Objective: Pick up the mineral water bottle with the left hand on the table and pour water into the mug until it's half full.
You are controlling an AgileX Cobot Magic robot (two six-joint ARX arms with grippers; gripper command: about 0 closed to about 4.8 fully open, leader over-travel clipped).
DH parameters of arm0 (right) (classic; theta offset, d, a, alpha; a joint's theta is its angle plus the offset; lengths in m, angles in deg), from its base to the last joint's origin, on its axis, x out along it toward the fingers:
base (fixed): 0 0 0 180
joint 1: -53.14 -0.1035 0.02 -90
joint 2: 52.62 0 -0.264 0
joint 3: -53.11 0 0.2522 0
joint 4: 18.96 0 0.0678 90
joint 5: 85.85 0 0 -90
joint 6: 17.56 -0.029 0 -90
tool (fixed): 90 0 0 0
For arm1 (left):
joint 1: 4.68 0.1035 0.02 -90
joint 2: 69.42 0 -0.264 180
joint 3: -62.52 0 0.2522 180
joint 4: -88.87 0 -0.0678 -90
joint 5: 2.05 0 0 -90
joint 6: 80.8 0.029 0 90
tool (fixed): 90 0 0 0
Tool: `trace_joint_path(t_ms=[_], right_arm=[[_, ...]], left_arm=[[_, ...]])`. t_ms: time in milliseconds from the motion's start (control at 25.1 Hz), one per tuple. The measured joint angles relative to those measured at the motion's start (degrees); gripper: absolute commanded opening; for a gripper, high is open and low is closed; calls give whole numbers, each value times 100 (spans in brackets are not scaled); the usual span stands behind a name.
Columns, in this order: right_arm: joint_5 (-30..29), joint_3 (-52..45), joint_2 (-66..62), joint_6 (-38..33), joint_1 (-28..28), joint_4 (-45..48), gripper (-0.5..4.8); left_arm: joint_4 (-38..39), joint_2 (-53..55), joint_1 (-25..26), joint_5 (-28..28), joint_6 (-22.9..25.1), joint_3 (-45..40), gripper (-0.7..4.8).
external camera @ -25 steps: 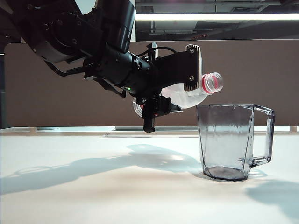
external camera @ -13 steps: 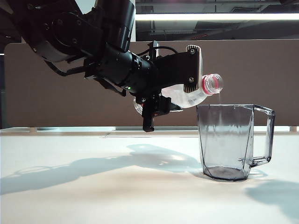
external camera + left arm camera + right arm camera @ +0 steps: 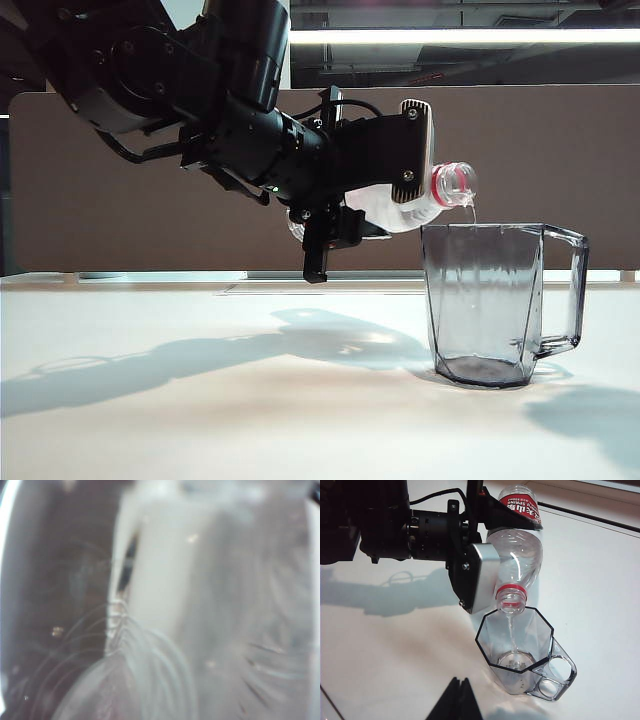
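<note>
Mineral water bottle (image 3: 517, 555), a clear plastic one with a red neck ring and a white-and-red label, is held almost lying flat in the air, its open mouth just above the rim of the mug so that water can run out. Nearest to the right wrist camera is the right gripper (image 3: 457, 702); only two dark finger tips pressed together are seen, holding nothing, high above the white tabletop (image 3: 395, 645). Next comes the transparent smoky-grey faceted mug (image 3: 520, 652) with a squared handle, standing upright on the tabletop. A thin stream falls into it, and only a little water lies at its bottom, so half full seems far away. Farther back, the left gripper (image 3: 395, 170), black with a silver-grey plate, is closed around the body of the bottle, near its shoulder, which keeps the neck free over the mug.
</note>
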Motion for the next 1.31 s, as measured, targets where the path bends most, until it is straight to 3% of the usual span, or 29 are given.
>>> trace_joint_path(t_ms=[1315], right_arm=[[-17, 0, 0, 0, 0, -149, -8]], left_arm=[[-46, 0, 2, 0, 343, 13, 214]])
